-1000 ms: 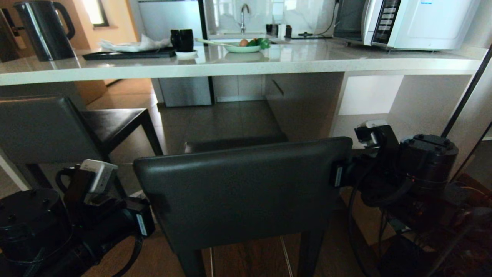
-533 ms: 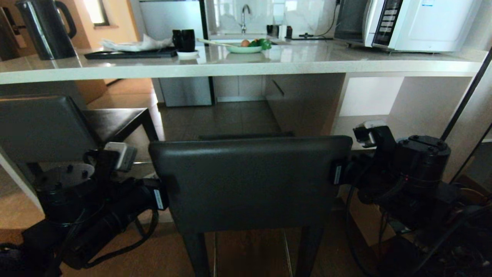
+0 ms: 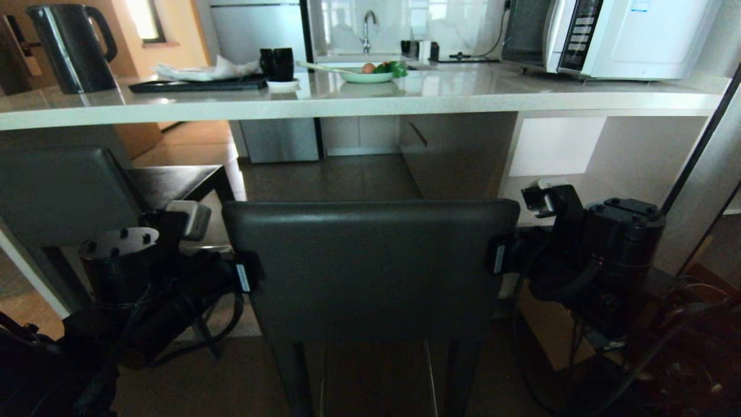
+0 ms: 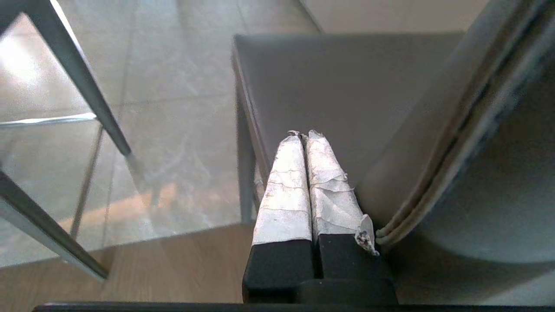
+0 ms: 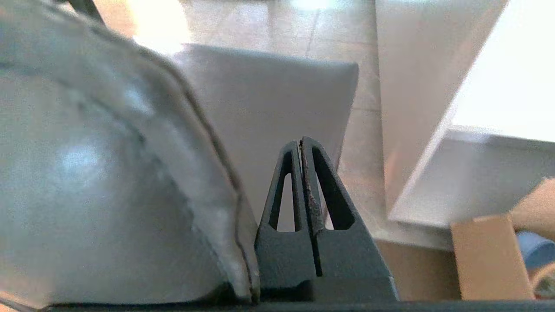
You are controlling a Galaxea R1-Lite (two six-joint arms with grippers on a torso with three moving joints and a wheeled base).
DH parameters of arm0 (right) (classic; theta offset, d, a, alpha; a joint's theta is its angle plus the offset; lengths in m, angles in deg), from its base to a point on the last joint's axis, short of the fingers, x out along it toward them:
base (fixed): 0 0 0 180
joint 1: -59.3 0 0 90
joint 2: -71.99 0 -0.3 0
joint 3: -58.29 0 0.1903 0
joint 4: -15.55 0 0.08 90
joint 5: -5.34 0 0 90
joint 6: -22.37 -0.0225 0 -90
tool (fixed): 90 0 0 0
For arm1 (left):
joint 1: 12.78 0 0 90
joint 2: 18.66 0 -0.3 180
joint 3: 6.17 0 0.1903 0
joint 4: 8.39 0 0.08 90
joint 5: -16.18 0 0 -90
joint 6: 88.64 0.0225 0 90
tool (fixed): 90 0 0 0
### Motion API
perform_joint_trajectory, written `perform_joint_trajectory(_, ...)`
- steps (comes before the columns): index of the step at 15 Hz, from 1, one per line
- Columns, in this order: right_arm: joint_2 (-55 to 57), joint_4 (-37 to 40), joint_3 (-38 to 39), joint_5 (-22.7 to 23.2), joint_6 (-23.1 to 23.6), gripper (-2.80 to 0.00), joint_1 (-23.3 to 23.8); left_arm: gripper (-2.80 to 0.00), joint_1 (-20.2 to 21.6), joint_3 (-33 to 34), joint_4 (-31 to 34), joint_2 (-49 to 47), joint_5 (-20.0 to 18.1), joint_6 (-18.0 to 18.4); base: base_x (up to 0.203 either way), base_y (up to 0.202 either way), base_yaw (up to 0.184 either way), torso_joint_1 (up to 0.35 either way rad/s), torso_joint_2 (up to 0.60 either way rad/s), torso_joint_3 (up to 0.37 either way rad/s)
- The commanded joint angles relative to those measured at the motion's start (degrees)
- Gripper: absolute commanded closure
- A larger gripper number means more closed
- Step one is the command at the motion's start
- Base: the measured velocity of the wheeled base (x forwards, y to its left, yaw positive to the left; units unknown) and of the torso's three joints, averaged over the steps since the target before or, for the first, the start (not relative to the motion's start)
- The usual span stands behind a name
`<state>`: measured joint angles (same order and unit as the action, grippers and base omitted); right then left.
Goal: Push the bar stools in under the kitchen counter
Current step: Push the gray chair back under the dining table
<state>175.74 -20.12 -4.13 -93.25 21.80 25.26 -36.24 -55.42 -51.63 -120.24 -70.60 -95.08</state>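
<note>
The nearer of the bar stools (image 3: pixel 370 260) stands in front of me, its dark grey backrest square to the kitchen counter (image 3: pixel 347 101). My left gripper (image 4: pixel 303 134) is shut and empty, lying along the backrest's left edge (image 4: pixel 498 151) above the seat (image 4: pixel 347 86). My right gripper (image 5: pixel 300 141) is shut and empty too, hard against the backrest's right edge (image 5: pixel 86 173). In the head view both arms (image 3: pixel 173 278) (image 3: pixel 579 255) flank the backrest, which hides the fingers. The second stool (image 3: pixel 58 191) stands at the left, its seat partly under the counter.
The counter carries a kettle (image 3: pixel 72 46), a black tray (image 3: pixel 197 84), mugs (image 3: pixel 275 61), a plate of food (image 3: pixel 365 74) and a microwave (image 3: pixel 613 35). A white side panel with shelves (image 3: pixel 556 150) stands just right of the stool. A cardboard box (image 5: pixel 490 255) lies by my right arm.
My left arm has come forward to the backrest's left edge. The stool has swung straight and slid a little toward the counter. The right arm stays at the right edge.
</note>
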Motion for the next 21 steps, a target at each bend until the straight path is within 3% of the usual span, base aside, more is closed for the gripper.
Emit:
perform_joint_trajectory(1, 2.9, -0.4, -2.4, -0.4, 0.0, 0.00, 0.0, 0.00, 1.5, 0.1, -1.2, -2.9, 0.6, 0.1, 0.000, 0.000, 0.000, 0.000, 0.00, 0.000)
perform_joint_trajectory(4, 4.7, -0.4, -4.7, -0.4, 0.0, 0.00, 0.0, 0.00, 1.5, 2.0, -8.3, -5.0, 0.7, 0.8, 0.000, 0.000, 0.000, 0.000, 0.00, 0.000)
perform_joint_trajectory(7, 4.7, -0.5, -4.3, -0.4, 0.1, 0.00, -0.2, 0.00, -1.6, 4.8, -9.3, -2.3, 0.7, 1.2, 0.000, 0.000, 0.000, 0.000, 0.00, 0.000)
perform_joint_trajectory(15, 2.9, -0.5, -0.2, -0.5, 0.6, 0.00, -0.1, 0.00, -17.4, 6.4, -8.9, 1.7, 4.3, 1.0, 0.000, 0.000, 0.000, 0.000, 0.00, 0.000)
perform_joint_trajectory(21, 2.7, -0.6, 2.2, -0.6, 0.7, 0.00, 0.0, 0.00, -15.9, -0.2, -9.0, -8.2, 5.9, 1.2, 0.000, 0.000, 0.000, 0.000, 0.00, 0.000)
